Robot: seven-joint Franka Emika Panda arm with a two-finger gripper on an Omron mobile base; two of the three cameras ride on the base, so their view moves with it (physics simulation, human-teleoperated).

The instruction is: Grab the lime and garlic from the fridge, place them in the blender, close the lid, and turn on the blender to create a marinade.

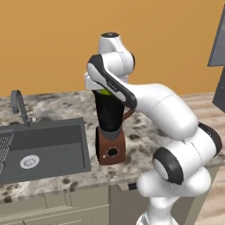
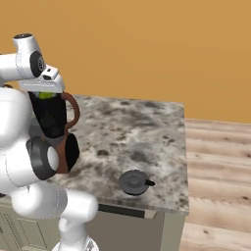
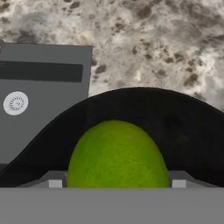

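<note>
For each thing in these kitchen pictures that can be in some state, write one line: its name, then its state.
blender: upright on the counter, jar top uncovered
lid: off the jar, lying flat on the counter, apart from the blender
lime: between the gripper fingers, right over the jar's mouth
gripper: jaws on either side of the lime
faucet: no water running
sink: dry, basin bare
</note>
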